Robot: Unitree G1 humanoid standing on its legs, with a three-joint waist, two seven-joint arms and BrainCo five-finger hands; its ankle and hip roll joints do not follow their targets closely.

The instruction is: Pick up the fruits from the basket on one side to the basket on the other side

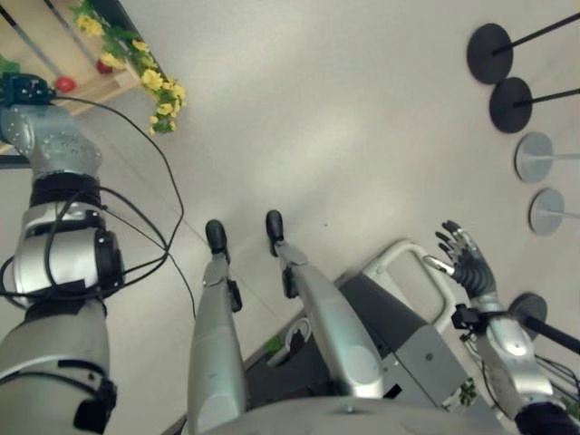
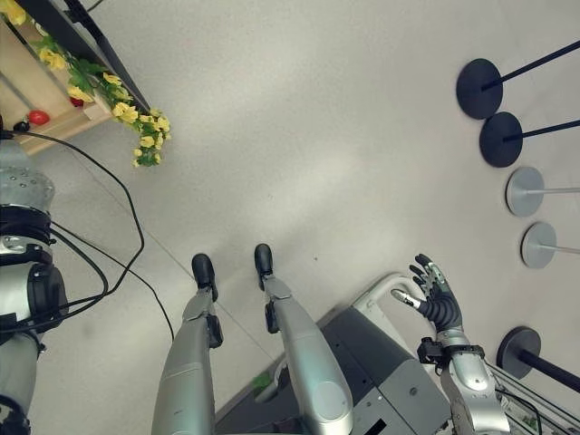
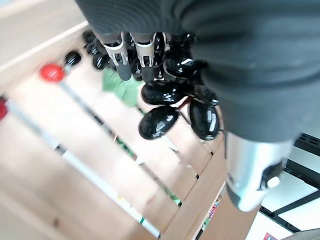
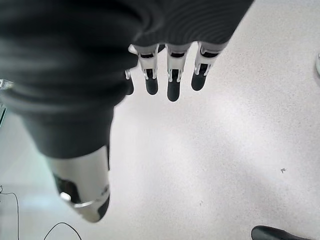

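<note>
The pale floor (image 1: 344,118) lies below me, and on it, well out to my right, stands a row of round stand bases (image 1: 510,104). High on my left is a wooden shelf (image 1: 94,87) of slatted boards with a spray of yellow flowers (image 1: 156,86) hanging over its edge.

My right hand (image 2: 437,294) hangs over the floor low at my right side, released, fingers straight and spread, nothing in it.

My left hand (image 3: 121,55) is up at the shelf. Right against it in the left wrist view is a bunch of dark grapes (image 3: 158,122), glossy black and oval, with a green leaf (image 3: 120,87) behind them. This hand has not closed on the bunch.

I judge the bunch to be light, and its shiny skins look slippery. The berries hang loosely from one another, so the cluster will sag and swing rather than move as one stiff piece. Squeezing single berries risks popping them off, so I would take it high up, near the stem where the berries crowd together, and cradle the mass instead of pinching.

A small red fruit (image 3: 51,72) sits on the shelf boards, apart from the grapes. It is round, smooth and likely to roll, so it wants a hold from both sides.
</note>
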